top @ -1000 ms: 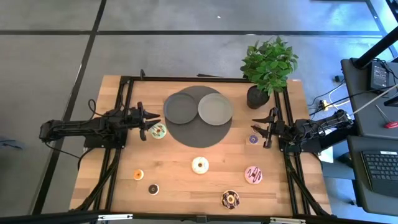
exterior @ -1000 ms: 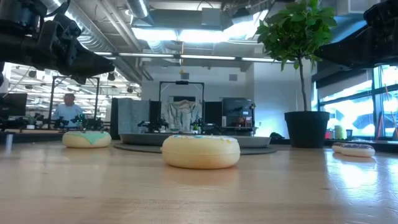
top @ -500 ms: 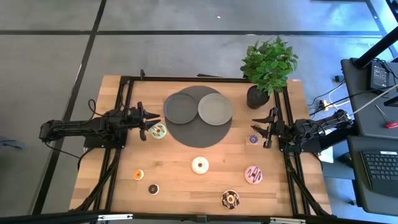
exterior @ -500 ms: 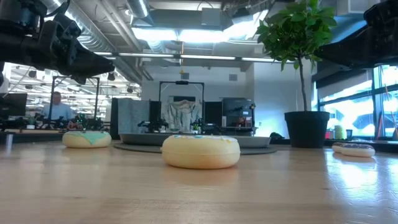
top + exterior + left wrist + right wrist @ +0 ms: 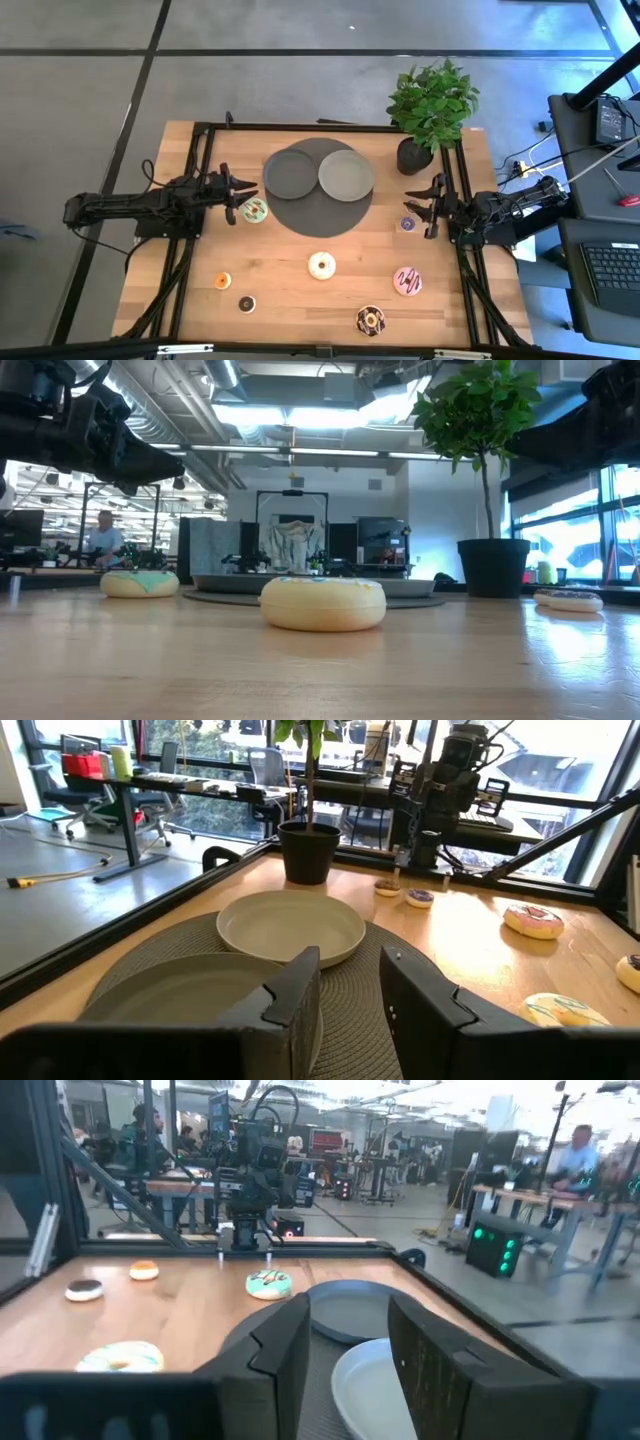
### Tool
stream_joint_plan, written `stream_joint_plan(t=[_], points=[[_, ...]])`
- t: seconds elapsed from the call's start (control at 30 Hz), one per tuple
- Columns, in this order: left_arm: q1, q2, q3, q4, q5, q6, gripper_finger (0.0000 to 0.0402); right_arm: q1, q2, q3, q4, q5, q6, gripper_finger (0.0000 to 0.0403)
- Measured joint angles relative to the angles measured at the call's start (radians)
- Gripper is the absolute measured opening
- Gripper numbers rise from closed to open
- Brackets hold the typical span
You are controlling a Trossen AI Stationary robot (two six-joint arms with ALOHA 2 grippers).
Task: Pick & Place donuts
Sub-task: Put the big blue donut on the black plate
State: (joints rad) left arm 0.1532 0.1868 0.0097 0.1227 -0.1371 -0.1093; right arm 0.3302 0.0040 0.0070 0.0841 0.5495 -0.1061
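Observation:
Eight toy donuts lie flat on the wooden table: white-green [image 5: 254,210], cream [image 5: 321,265], pink [image 5: 407,281], chocolate sprinkled [image 5: 370,320], small orange [image 5: 222,281], dark brown [image 5: 246,303], purple and a small brownish one beside the purple [image 5: 408,223]. My left gripper [image 5: 233,194] hovers open at the table's left, just left of the white-green donut. My right gripper [image 5: 428,205] hovers open at the right side, close by the purple donut. Neither touches anything. In the low view the cream donut [image 5: 322,603] is nearest, and the white-green one [image 5: 139,583] lies farther left.
A dark grey plate [image 5: 291,173] and a lighter grey plate [image 5: 346,175] sit on a round dark mat [image 5: 322,215] at the table's far middle. A potted plant [image 5: 432,105] stands at the far right corner. Black frame rails run along both sides. A person shows in the room behind.

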Motion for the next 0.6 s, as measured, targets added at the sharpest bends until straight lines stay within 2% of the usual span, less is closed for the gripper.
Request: stream_joint_plan(t=[0.13, 0.3, 0.6], points=[[0.0, 0.0, 0.0, 0.0, 0.0, 0.0, 0.0105, 0.0, 0.0, 0.0, 0.0, 0.0, -0.001, 0.0139], [0.0, 0.0, 0.0, 0.0, 0.0, 0.0, 0.0109, 0.0, 0.0, 0.0, -0.001, 0.0, 0.076, 0.0139], [-0.001, 0.0, 0.0, 0.0, -0.003, 0.0, 0.0119, 0.0, 0.0, 0.0, -0.001, -0.001, 0.076, 0.0139]])
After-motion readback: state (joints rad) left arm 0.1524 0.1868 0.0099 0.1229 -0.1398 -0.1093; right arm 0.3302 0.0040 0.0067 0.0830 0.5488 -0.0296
